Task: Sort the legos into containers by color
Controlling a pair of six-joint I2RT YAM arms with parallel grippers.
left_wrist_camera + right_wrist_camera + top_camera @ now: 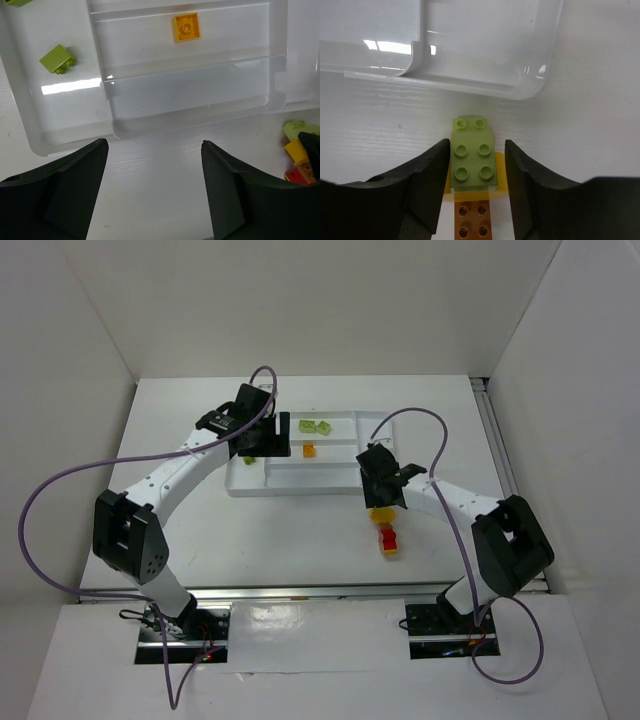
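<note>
The right pincer [477,144] straddles a glossy lime studded brick [472,162] lying over a yellow piece [500,176]. They sit on the matte white bench [370,125], just beside the rounded corner of the smooth white tray [540,85]. The right pincer does not yet clamp the brick. The left pincer [155,145] stands wide apart and empty near the tray.

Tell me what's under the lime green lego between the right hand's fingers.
Under the lime green lego, a yellow-orange piece shows at its edges, and a brownish brick pokes out nearer the camera. Their middles are covered.
</note>
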